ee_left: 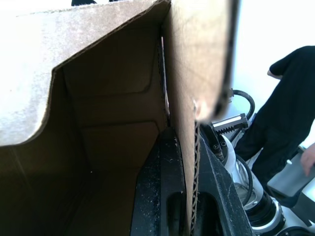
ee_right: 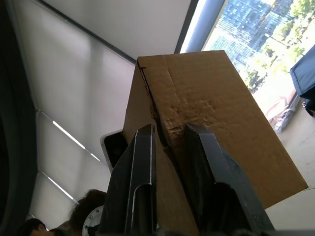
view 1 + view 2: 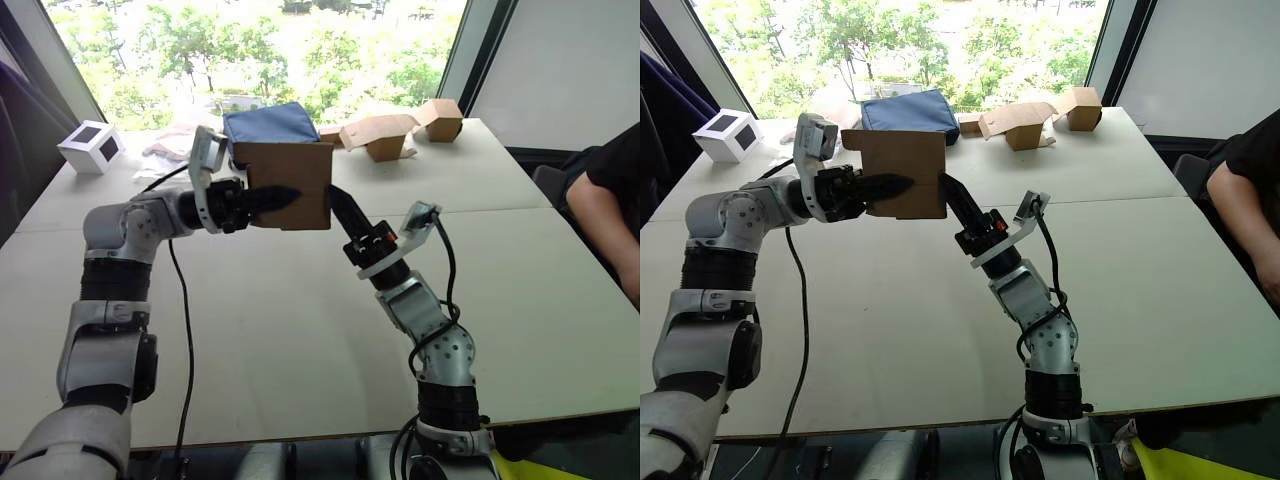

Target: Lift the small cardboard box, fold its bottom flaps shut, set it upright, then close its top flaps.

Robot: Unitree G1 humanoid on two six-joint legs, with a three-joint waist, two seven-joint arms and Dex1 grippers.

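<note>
Brown corrugated cardboard, small cardboard box (image 3: 290,185), held in air above table (image 3: 300,330), between both arms. Left gripper (image 3: 268,198) clamped on one side wall, one finger inside, one outside. Right gripper (image 2: 167,147) at middle of right side, fingers slightly parted, straddling box edge. Judging: light, stiff along walls, dents easily — crease already near right fingers. Best hold on walls, leaving flaps free to fold.

box (image 3: 290,183): matt brown corrugated cardboard, dented wall | left tool (image 3: 272,197): black textured plastic fingers | right tool (image 2: 170,162): smooth black fingers | counter (image 3: 300,340): matt, smooth, pale | bag (image 3: 270,124): blue cloth
</note>
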